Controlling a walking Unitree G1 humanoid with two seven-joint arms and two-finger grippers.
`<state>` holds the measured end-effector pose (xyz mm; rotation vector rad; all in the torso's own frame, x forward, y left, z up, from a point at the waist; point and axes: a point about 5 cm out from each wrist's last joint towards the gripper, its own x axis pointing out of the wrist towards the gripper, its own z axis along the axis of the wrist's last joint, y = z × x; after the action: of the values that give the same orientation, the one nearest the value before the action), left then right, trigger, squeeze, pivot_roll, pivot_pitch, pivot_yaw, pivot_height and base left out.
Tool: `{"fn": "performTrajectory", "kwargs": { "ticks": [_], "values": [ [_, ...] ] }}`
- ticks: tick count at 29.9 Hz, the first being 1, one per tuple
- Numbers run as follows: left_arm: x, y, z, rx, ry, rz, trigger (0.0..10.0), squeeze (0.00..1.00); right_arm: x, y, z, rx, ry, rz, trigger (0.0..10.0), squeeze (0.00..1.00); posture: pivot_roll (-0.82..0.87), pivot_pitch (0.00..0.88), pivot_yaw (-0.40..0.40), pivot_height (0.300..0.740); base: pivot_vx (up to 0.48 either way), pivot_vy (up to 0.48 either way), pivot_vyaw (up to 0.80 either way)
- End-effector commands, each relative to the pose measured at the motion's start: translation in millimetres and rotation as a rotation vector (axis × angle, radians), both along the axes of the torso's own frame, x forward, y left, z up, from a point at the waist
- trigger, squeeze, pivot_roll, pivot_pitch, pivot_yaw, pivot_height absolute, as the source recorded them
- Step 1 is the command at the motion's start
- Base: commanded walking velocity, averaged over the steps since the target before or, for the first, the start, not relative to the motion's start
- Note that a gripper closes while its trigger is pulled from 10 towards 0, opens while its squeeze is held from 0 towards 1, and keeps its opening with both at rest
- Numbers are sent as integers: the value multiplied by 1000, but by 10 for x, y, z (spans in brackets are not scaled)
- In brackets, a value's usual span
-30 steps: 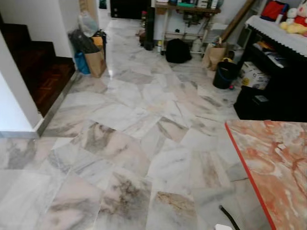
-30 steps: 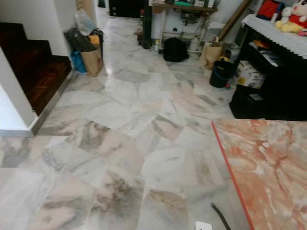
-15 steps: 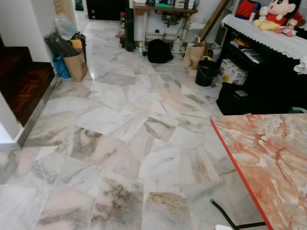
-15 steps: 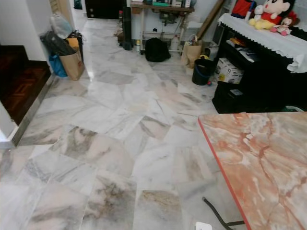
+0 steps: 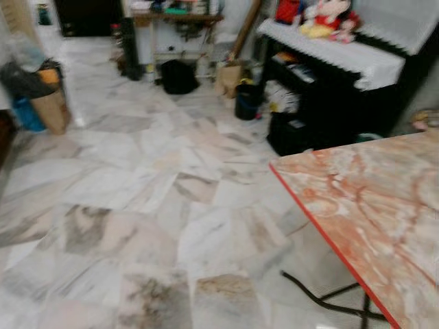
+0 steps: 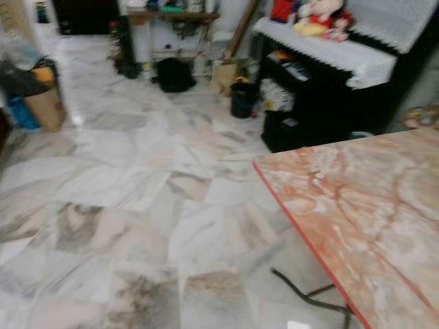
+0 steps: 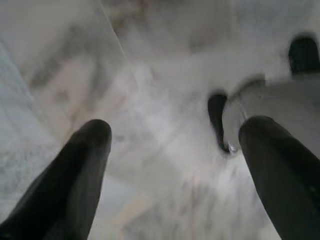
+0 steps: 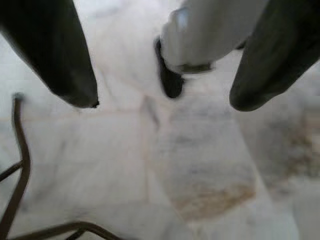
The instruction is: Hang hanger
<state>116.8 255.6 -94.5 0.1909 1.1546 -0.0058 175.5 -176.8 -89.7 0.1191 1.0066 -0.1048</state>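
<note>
Robot is still turning to its right: the whole head view has swung since a second ago, so it's the camera moving, not the room. The stairs on the left have dropped out of frame and the marble floor (image 5: 137, 185) is sliding leftward. The orange marbled counter (image 5: 370, 205) with its red edge is taking up far more of the right side, and the black cabinet (image 5: 329, 103) with the white lace cloth (image 5: 343, 51) and plush toys (image 5: 322, 14) is coming into fuller view. The frame is blurred, which fits a robot mid-turn.

Reading for the task: this looks like search and approach, nothing handled yet. No hanger or rail that I can make out in any view; the counter top looks bare in the part visible. So its position relative to either end effector cannot be given.

Smaller stuff: black bucket (image 5: 245, 103), dark backpack (image 5: 177, 75), brown paper bag (image 5: 51, 110), thin black counter legs (image 5: 322, 301) on the floor.

Left end effector (image 7: 175, 165) is hanging low, pointing at the floor, fingers spread apart, gripping nothing. Right end effector (image 8: 162, 100) is the same: spread, empty, with the counter legs (image 8: 20, 170) near it.
</note>
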Motion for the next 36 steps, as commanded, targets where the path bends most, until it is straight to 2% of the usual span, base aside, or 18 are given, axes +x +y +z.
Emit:
{"fn": "performTrajectory", "kwargs": {
  "ticks": [1, 23, 36],
  "values": [
    [627, -310, 166, -129, -258, 218, 10000, 0, 178, -78, 92, 103, -8, 2, 10000, 0, 126, 65, -105, 740, 0, 0, -800],
    [646, -321, 174, -123, -258, 175, 10000, 0, 188, -37, 92, 104, -5, 11, 10000, 0, 132, 69, -100, 740, 0, 0, -800],
    [634, -374, 157, -143, -246, 145, 10000, 0, 195, -84, 100, 97, -10, -16, 10000, 0, 99, 75, -103, 740, 0, 0, -800]
  ]
}}
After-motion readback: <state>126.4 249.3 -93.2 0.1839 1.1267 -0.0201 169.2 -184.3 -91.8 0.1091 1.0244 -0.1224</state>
